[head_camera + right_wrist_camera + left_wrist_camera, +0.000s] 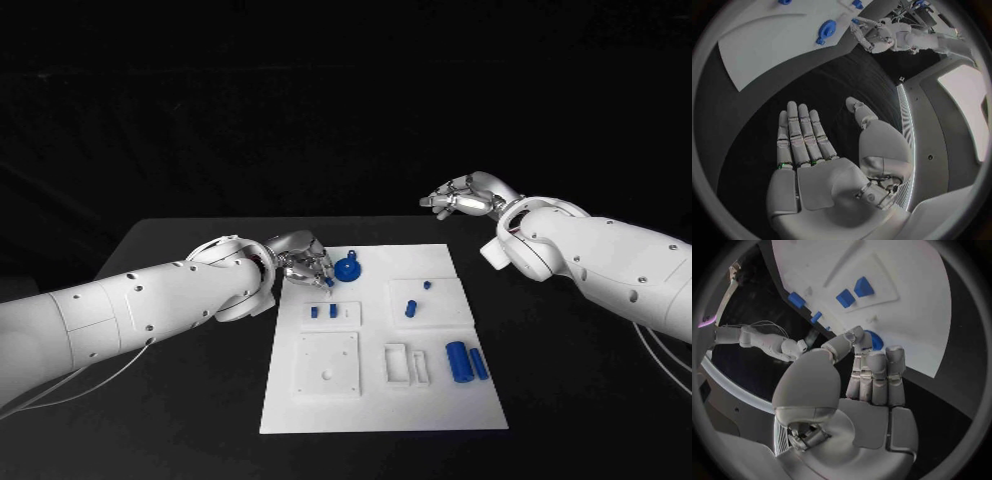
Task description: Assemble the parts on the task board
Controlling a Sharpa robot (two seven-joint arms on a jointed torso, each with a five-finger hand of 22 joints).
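Note:
The white task board point(382, 400) lies mid-table. A round blue part point(351, 266) stands near its far left corner. My left hand point(300, 262) hovers at that corner, fingertips just beside the part and a small blue peg held between them. In the left wrist view the round blue part point(874, 340) peeks out between the thumb and the straight fingers point(876, 370). My right hand point(464, 197) is raised beyond the board's far right corner, open. In the right wrist view its flat palm point(811, 165) is over black table, with the board point(773, 45) and the round part point(826, 31) beyond.
Two small blue blocks point(325, 312) sit in a raised plate left of centre; two blue pegs point(424, 287) point(410, 308) stand in the plate to their right. Two blue cylinders point(466, 361) lie near the right edge. White fixtures point(329, 364) point(405, 364) occupy the near half.

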